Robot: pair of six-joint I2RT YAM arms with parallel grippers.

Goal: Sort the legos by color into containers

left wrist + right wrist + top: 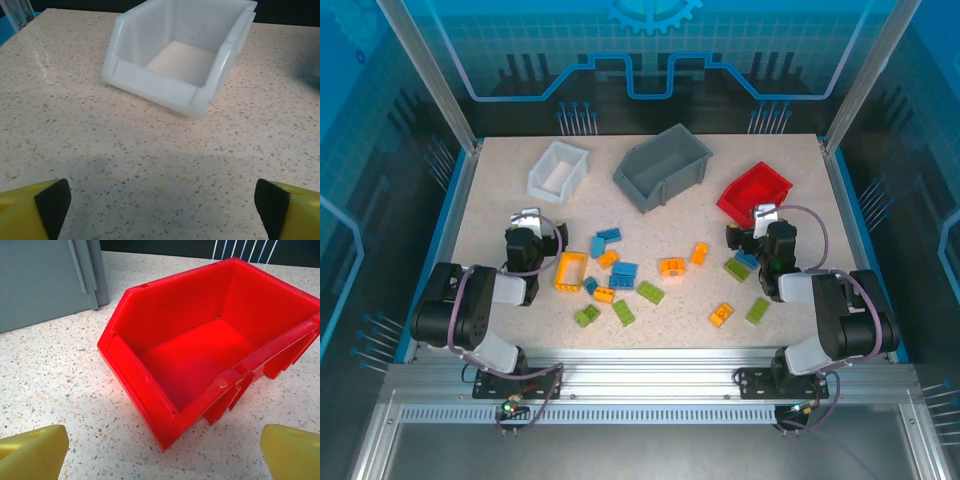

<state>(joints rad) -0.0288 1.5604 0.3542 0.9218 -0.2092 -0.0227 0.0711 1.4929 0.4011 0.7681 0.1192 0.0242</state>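
Low in the middle of the top view, blue, green and orange bricks lie scattered on the bench. The left pincer, released and empty, faces the white bin at upper left, and the right pincer, likewise released, faces the red bin at upper right. The grey bin sits between them at top centre.

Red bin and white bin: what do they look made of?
Red open-topped bin: apparently moulded rigid plastic, opaque, semi-gloss, going by soft highlights and moulded ribs. White open-topped bin: probably plastic too, slightly translucent, satin; its walls glow softly.
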